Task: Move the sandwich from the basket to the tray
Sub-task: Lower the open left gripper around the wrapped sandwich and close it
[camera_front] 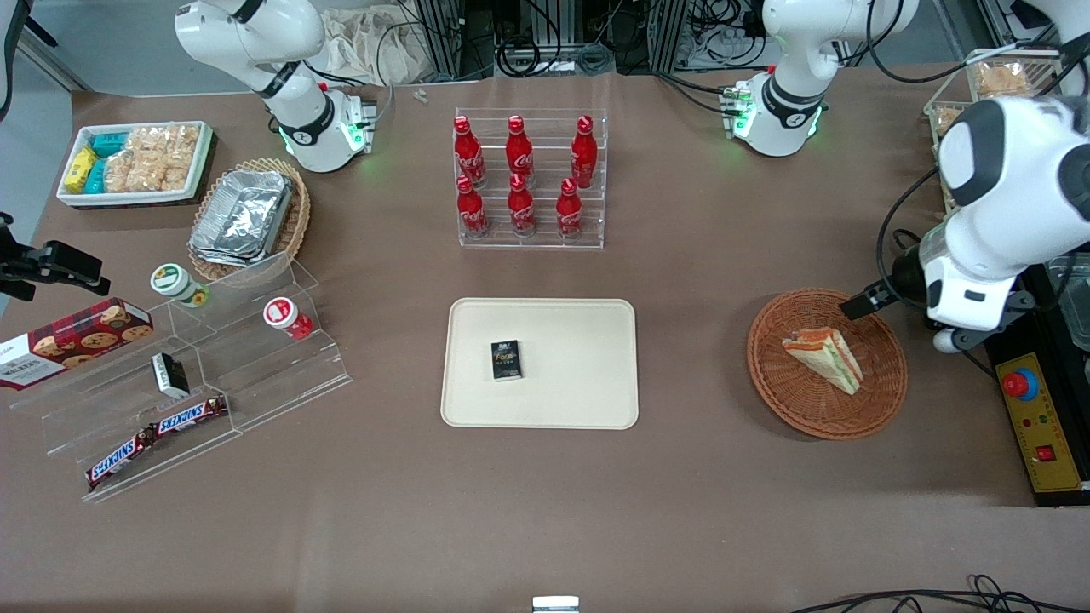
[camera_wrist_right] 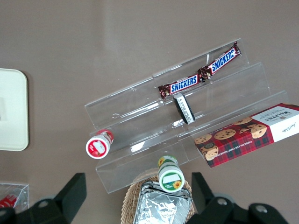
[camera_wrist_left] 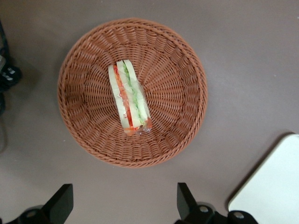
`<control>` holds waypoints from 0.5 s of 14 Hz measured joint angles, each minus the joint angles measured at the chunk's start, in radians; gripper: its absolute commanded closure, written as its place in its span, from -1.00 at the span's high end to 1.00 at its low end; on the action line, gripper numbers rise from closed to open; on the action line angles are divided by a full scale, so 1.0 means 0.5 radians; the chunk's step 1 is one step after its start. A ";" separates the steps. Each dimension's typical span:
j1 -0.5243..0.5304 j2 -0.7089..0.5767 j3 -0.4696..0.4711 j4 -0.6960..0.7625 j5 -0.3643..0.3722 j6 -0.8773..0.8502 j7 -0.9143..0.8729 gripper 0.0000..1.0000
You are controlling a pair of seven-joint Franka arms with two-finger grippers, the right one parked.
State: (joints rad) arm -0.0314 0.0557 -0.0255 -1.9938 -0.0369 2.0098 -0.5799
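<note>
My gripper [camera_wrist_left: 122,205] hung above the surface [camera_wrist_left: 243,56] with its fingers [camera_wrist_left: 60,200] spread apart, holding nothing. The basket [camera_wrist_left: 84,126] sat below it, just ahead of the fingertips. The sandwich [camera_wrist_left: 129,97] lay in the middle of the basket, on its side, filling layers facing up. One corner of the tray [camera_wrist_left: 271,186] lay beside the gripper, apart from the basket.

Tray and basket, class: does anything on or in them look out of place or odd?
One thing: a small black box already lies on the tray, which is meant for the sandwich. The sandwich lies intact in the basket. The tool hovers open above the basket's edge.
</note>
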 measured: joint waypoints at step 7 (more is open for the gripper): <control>0.000 0.257 0.000 -0.112 0.081 0.377 -0.272 1.00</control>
State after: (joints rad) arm -0.0314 0.1842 -0.0256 -2.0498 0.0036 2.1984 -0.7159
